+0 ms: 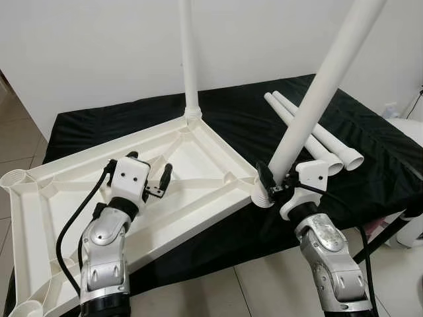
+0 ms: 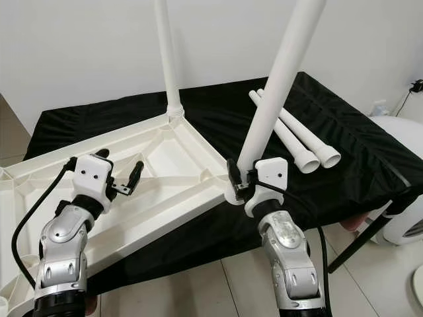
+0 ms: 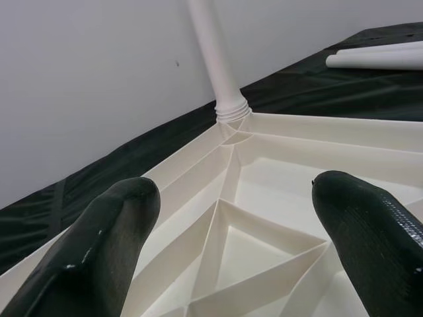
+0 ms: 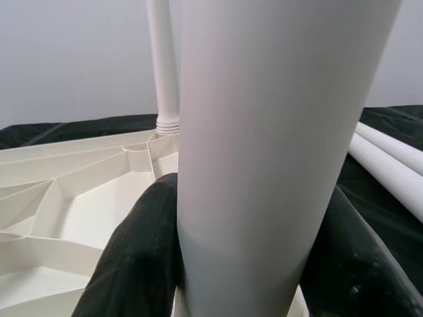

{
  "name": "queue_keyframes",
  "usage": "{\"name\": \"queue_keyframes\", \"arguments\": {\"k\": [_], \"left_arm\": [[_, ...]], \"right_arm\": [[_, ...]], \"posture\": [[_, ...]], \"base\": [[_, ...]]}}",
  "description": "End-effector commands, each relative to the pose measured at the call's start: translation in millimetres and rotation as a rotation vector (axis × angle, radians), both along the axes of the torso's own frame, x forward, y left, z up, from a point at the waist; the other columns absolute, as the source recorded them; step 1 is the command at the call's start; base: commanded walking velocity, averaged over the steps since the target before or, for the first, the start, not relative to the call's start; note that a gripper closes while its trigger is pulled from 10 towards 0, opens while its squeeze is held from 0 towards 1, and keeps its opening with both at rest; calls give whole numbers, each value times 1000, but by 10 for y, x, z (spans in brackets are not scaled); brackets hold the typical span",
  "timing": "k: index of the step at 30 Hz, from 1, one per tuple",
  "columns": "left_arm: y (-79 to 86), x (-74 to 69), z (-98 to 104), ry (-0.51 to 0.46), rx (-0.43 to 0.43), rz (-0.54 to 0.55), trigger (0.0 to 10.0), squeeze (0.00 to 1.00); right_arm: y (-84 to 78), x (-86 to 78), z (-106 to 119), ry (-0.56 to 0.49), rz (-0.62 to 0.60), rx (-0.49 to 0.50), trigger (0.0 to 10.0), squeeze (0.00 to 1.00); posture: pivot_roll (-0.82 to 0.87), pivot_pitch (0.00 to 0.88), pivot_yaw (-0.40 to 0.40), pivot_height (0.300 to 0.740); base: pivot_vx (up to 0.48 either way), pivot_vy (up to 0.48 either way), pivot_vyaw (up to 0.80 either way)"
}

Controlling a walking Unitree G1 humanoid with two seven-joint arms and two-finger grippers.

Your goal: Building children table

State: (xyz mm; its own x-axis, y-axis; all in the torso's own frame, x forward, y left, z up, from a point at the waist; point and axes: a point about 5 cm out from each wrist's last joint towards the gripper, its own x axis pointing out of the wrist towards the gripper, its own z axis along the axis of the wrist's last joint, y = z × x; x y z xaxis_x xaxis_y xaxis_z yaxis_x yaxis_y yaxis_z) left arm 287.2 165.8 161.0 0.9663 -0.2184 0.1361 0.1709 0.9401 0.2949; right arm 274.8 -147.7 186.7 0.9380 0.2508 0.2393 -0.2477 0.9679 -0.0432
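My right gripper (image 1: 276, 183) is clamped on the long white plastic leg (image 1: 310, 109), tilted at the ribbed white tabletop's (image 1: 198, 191) near corner socket. I should straighten it before screwing it in. My left gripper (image 1: 151, 173) hovers over the tabletop, fingers apart.

Silver arms, black-fingered left claw (image 1: 151, 173)

1 tabletop (image 1: 198, 165), 4 legs: 2 upright (image 1: 190, 59), 2 loose (image 1: 317, 135), 2 grippers (image 1: 147, 177).
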Motion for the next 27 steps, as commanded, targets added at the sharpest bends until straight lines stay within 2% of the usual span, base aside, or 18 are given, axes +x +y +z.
{"name": "queue_keyframes", "arguments": {"k": [1, 7, 12, 14, 17, 18, 19, 20, 22, 27], "left_arm": [[52, -152, -262, 24, -71, 252, 10000, 0], [42, -128, -228, 26, -64, 247, 10000, 0], [-18, -93, -171, 28, -133, 260, 10000, 0], [-18, -93, -171, 28, -133, 260, 10000, 0], [-25, -57, -119, 43, -216, 263, 10000, 0], [-25, -57, -119, 43, -216, 263, 10000, 0], [-33, -41, -80, 41, -239, 256, 10000, 0], [-71, -26, -45, 47, -272, 203, 10000, 0], [-99, -19, -23, 51, -290, 163, 10000, 0], [-160, -6, 54, 28, -278, 92, 10000, 0]], "right_arm": [[9, 13, 24, -17, 8, 1, 10000, 0], [0, 34, 44, -25, 9, -8, 10000, 0], [-16, 63, 78, -38, 14, -15, 10000, 0], [-16, 63, 78, -38, 14, -15, 10000, 0], [-31, 70, 91, -44, 12, -19, 10000, 0], [-31, 70, 91, -44, 12, -19, 10000, 0], [-36, 75, 95, -46, 11, -21, 10000, 0], [-36, 81, 99, -48, 11, -21, 10000, 0], [-35, 85, 101, -49, 11, -22, 10000, 0], [-36, 98, 111, -53, 13, -24, 10000, 0]], "posture": [[-87, 27, 68, 740], [-82, 28, 65, 740], [-78, 25, 53, 740], [-78, 25, 53, 740], [-76, 23, 51, 740], [-76, 23, 51, 740], [-76, 23, 51, 740], [-75, 20, 49, 740], [-75, 20, 49, 740], [-73, 19, 50, 740]], "base": [[0, 0, 0], [0, 0, 0], [0, 0, 0], [0, 0, 0], [0, 0, 0], [0, 0, 0], [0, 0, 0], [0, 0, 0], [0, 0, 0], [0, 0, 0]]}}
